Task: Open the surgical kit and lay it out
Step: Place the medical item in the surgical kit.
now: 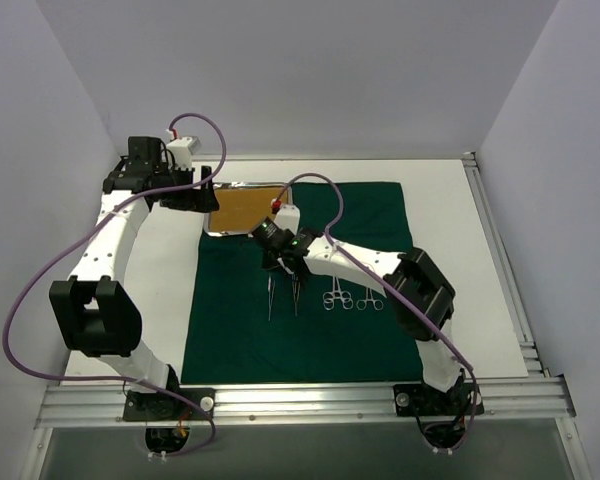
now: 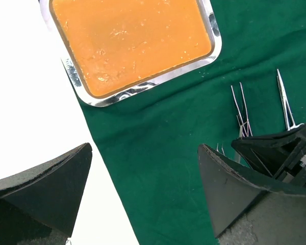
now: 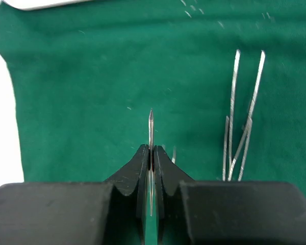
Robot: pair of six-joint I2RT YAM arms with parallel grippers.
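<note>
The green cloth (image 1: 310, 330) lies spread flat on the white desk (image 1: 450, 260). The steel tray (image 1: 248, 208), orange-brown inside, sits at the cloth's 11 o'clock corner. In the left wrist view it lies on the cloth, one side along the cloth's edge.

The left pincer (image 1: 198, 200) hangs just beside the tray at its 9 o'clock. Its jaws are spread wide with nothing between them, one finger (image 2: 46, 194) over the desk and the other over the cloth.

The right pincer (image 3: 151, 158) is over the middle of the cloth, at 5 o'clock from the tray. Its jaws are pressed together, pinching thin tweezers (image 3: 151, 120) whose tip pokes out ahead of the fingers. The other tweezers (image 3: 234, 102) lie on the cloth just beside it, at 3 o'clock in the right wrist view, with the prongs apart.

From above, the two clamps (image 1: 336, 297) lie side by side on the cloth at 4 o'clock from the right pincer, rings toward 6 o'clock.
</note>
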